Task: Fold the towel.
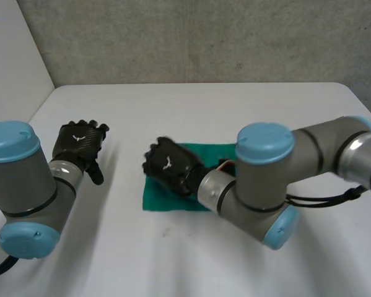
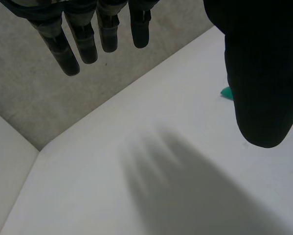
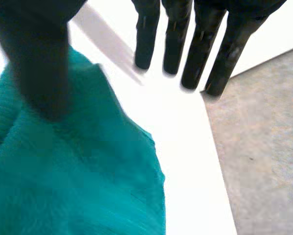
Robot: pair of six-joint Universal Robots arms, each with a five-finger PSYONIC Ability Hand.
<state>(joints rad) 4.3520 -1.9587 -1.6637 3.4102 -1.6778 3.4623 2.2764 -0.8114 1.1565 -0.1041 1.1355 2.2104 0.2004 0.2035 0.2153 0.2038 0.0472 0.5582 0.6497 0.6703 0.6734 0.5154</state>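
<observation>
A small teal towel (image 1: 155, 199) lies folded near the middle of the white table (image 1: 204, 105). My right hand (image 1: 170, 166) is over its left part, and my right arm covers its right part. In the right wrist view the towel (image 3: 78, 186) bunches under the palm, the fingers (image 3: 200, 54) reach straight past its edge over bare table, and the thumb (image 3: 38, 63) stands apart above the cloth, pinching nothing. My left hand (image 1: 80, 143) hovers over bare table well left of the towel. Its fingers (image 2: 87, 44) are straight and its thumb (image 2: 263, 73) spread, with a sliver of towel (image 2: 227, 93) beside the thumb.
The table's far edge meets a grey wall (image 1: 204, 37), and a white panel (image 1: 12, 55) stands at the far left corner. The grey wall lies beyond the table edge past my right hand's fingertips.
</observation>
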